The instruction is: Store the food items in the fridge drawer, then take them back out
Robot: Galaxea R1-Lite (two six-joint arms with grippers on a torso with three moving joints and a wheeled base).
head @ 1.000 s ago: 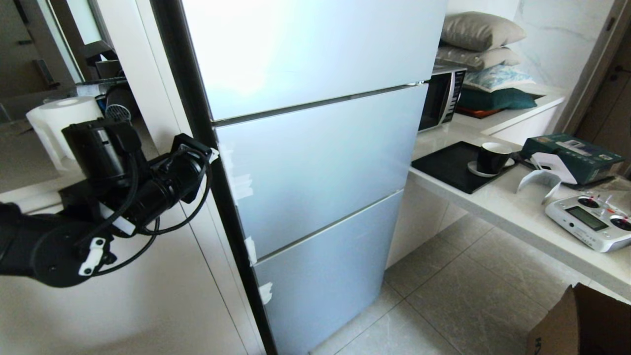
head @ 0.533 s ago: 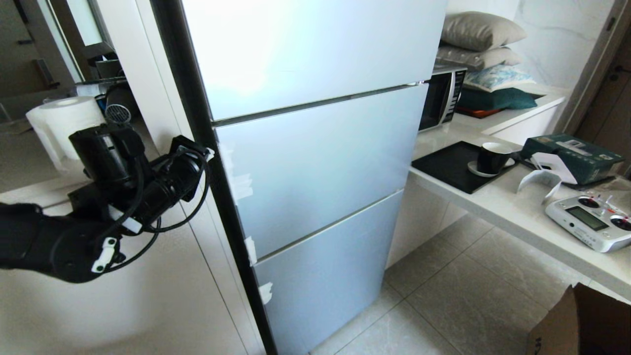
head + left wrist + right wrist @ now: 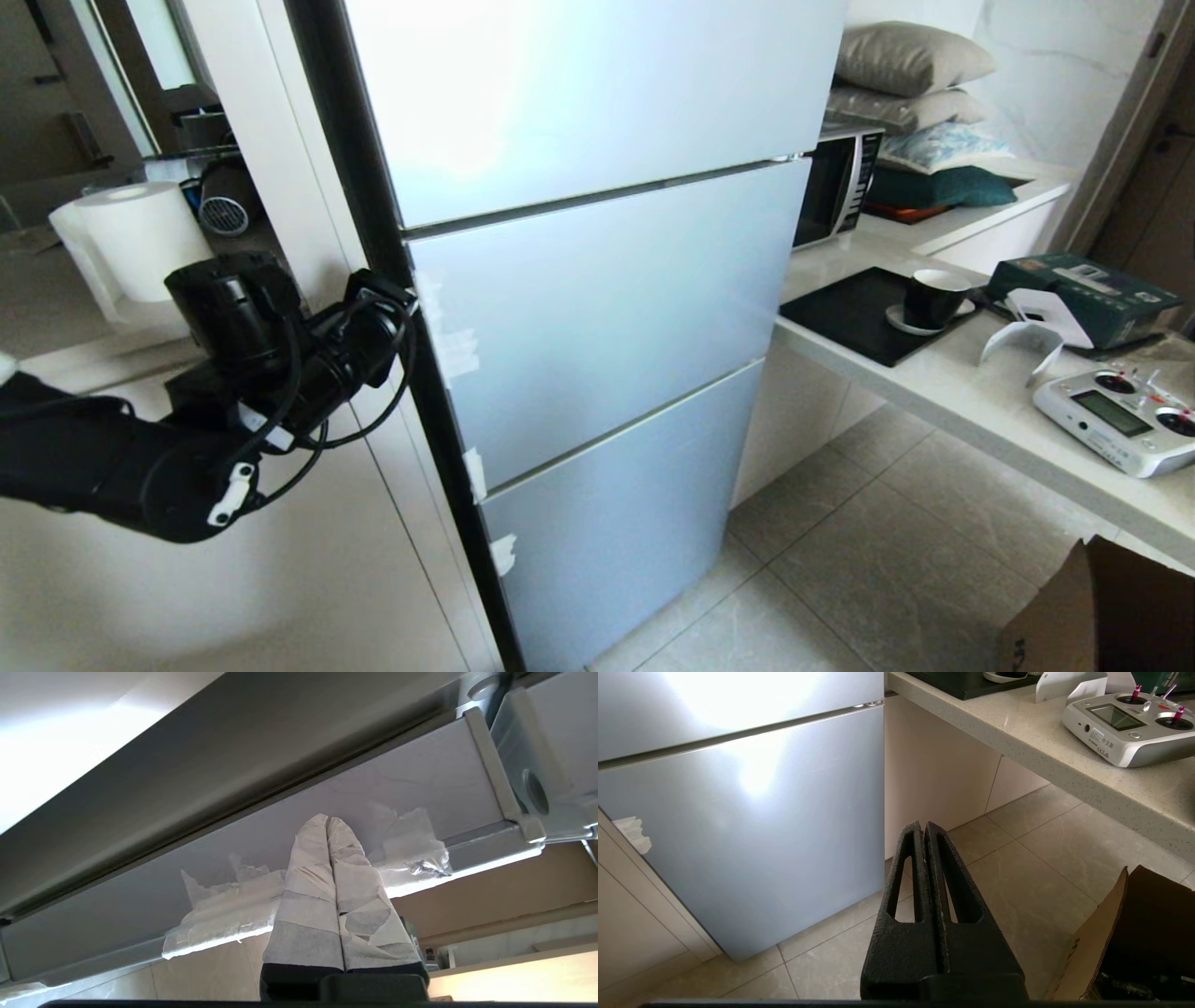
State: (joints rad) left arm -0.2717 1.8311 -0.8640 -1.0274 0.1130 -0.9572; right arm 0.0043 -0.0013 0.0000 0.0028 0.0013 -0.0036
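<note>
Fridge [image 3: 597, 308] at centre of the head view, all three flat fronts closed; no drawer or food in sight. Left claw [image 3: 328, 822] at 9 o'clock of the fridge, pressed shut, tape-wrapped fingers [image 3: 308, 891] together, tips at the taped edge of the middle door beside the black side strip. White tape scraps [image 3: 457, 350] along that edge. Right claw [image 3: 924, 828] hanging low, closed on nothing, above the floor tiles [image 3: 1017, 868] at 5 o'clock of the lower front. Remote controller [image 3: 1116, 420] on the worktop [image 3: 980, 411] at 3 o'clock.
</note>
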